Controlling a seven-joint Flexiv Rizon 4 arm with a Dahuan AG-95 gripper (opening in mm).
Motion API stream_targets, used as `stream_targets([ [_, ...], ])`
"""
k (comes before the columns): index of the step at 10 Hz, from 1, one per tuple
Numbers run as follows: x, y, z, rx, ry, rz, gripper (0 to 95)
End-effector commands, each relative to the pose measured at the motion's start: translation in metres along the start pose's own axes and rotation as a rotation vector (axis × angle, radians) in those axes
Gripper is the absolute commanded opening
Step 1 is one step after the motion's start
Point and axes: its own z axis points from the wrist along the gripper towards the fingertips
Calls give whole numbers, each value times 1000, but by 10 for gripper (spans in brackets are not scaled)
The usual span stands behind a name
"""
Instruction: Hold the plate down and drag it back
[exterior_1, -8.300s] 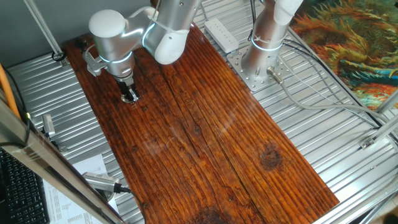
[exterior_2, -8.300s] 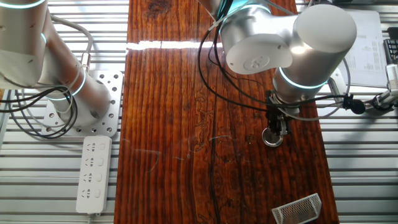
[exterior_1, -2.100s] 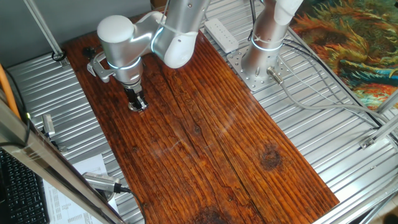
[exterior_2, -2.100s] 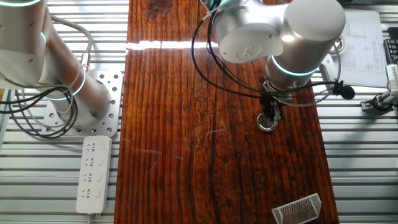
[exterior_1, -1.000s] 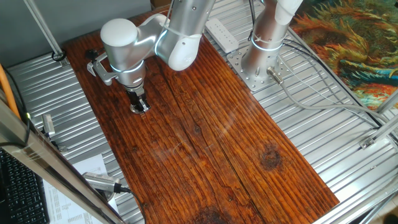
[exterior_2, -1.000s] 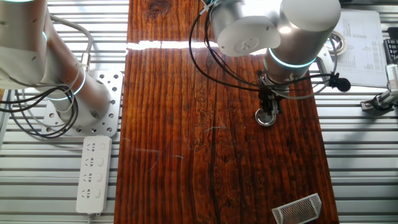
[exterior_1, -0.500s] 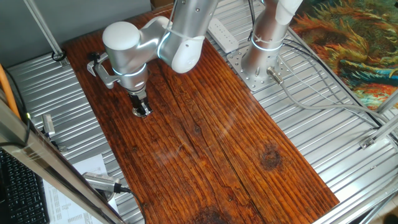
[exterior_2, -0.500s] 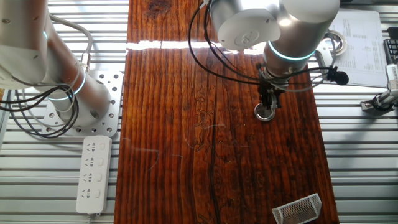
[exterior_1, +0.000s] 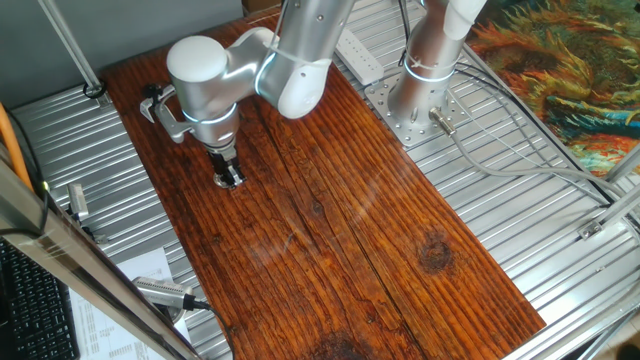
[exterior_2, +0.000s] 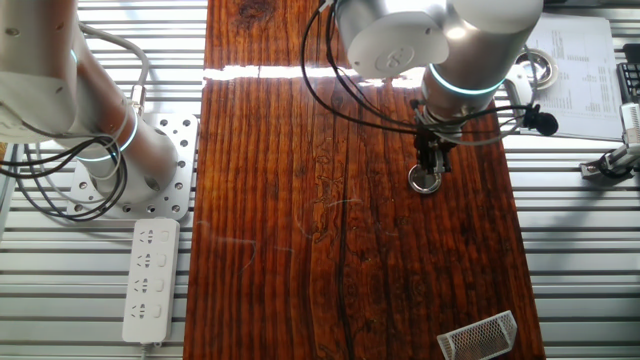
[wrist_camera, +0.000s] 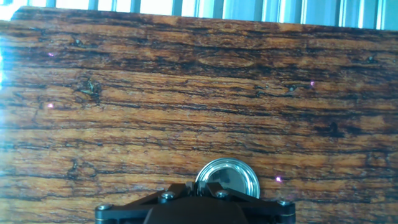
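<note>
The plate (wrist_camera: 231, 176) is a small round metal disc with a silvery rim, lying flat on the wooden board (exterior_1: 330, 210). It shows in one fixed view (exterior_1: 231, 182) and in the other fixed view (exterior_2: 423, 181), partly hidden under the fingertips. My gripper (exterior_1: 229, 174) points straight down, jaws closed together, with its tip resting on the plate's near edge. It also shows in the other fixed view (exterior_2: 430, 167) and at the bottom of the hand view (wrist_camera: 198, 189).
A second arm's base (exterior_1: 418, 92) stands on the metal table beside the board. A white power strip (exterior_2: 150, 278) lies off the board. A wire mesh piece (exterior_2: 478, 336) sits at one board corner. Papers (exterior_2: 585, 70) lie past the board's edge.
Over the last seconds the gripper and the plate under it have slid together along the board, away from its edge. In the last half second the shift is very small.
</note>
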Motion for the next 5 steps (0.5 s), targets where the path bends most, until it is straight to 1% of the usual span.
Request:
stream_targets([
  [1,0,-1,0,3,1,-37,0],
  [3,0,-1,0,-1,11,-58,0],
  [5,0,-1,0,1,12,-62,0],
])
